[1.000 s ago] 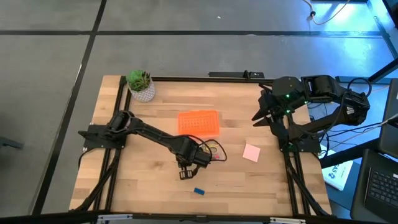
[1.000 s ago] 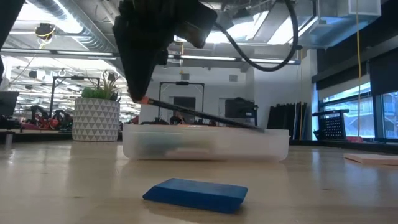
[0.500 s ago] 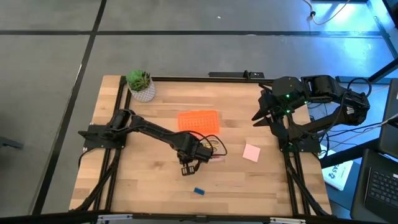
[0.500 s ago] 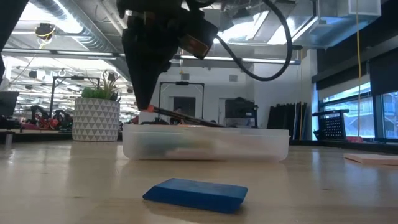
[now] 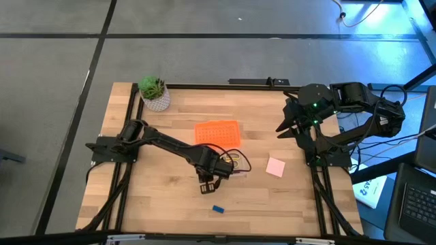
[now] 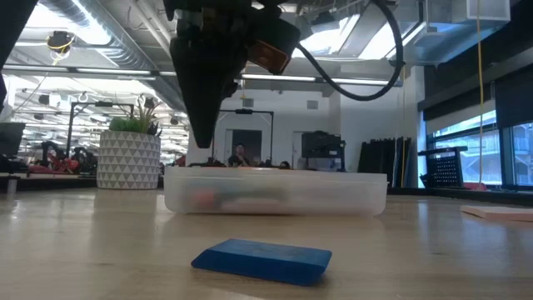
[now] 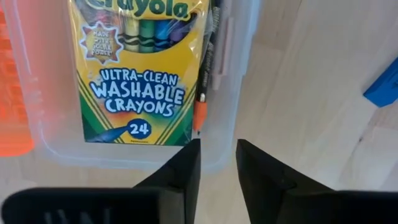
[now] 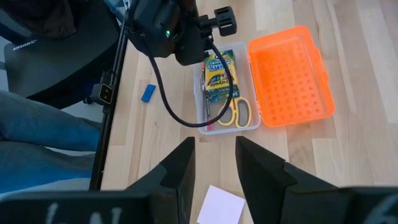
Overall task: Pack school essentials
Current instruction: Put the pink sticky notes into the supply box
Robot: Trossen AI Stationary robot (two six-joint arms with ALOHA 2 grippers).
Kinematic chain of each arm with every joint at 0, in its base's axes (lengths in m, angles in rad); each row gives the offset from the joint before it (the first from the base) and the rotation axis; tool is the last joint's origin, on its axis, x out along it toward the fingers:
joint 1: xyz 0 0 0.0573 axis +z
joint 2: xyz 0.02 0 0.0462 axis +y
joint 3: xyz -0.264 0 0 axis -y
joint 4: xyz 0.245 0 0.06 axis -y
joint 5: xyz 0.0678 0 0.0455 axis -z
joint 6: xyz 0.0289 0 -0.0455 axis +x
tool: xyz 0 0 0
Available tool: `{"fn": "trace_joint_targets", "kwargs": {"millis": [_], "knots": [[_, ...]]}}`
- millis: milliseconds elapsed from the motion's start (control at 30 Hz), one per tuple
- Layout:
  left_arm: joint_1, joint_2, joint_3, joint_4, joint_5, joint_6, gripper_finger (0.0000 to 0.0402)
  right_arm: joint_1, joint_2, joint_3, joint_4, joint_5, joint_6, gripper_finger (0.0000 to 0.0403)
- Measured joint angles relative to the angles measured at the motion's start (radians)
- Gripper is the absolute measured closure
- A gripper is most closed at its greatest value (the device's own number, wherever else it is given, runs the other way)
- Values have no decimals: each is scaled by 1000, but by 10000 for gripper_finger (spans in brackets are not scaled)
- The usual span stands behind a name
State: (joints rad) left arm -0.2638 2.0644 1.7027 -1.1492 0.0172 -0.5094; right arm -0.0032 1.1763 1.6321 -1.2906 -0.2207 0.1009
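Note:
The clear box (image 6: 275,192) rests on its base mid-table, beside its orange lid (image 5: 218,134). Inside lie the yellow-green crayon box (image 7: 140,74), a thin dark pencil with an orange end (image 7: 200,106) along its side, and the yellow-handled scissors (image 8: 227,109). My left gripper (image 7: 217,152) hangs open just above the box's near end, holding nothing. The tiny blue block (image 5: 217,209) lies flat on the table nearer the front edge. The pink square pad (image 5: 275,167) lies flat to the right. My right gripper (image 8: 214,146) waits open above the table's far right.
A potted green plant (image 5: 154,92) stands at the far left corner. The orange lid lies flat against the box's far side. Bare wood shows along the near edge around the blue block (image 6: 262,257) and between the box and the pink pad (image 8: 222,205).
The pencil, which hung slanted from my left gripper over the clear box, has left the fingers and now lies inside the box beside the crayon box. My left gripper has edged slightly toward the far edge, staying above the box.

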Motion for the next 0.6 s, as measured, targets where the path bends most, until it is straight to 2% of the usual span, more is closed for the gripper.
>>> {"fn": "trace_joint_targets", "kwargs": {"millis": [200,333,467,600], "knots": [[9,-10,0,-16,-7,-67,306,2,-10,-1,-50,0,15,286],[21,-69,0,-13,-28,-53,307,35,-38,-4,-92,23,24,286],[21,-151,0,-9,-122,-40,307,81,-92,-58,-87,69,49,286],[21,-243,0,1,-241,-56,307,122,-161,-177,-63,108,121,286]]}}
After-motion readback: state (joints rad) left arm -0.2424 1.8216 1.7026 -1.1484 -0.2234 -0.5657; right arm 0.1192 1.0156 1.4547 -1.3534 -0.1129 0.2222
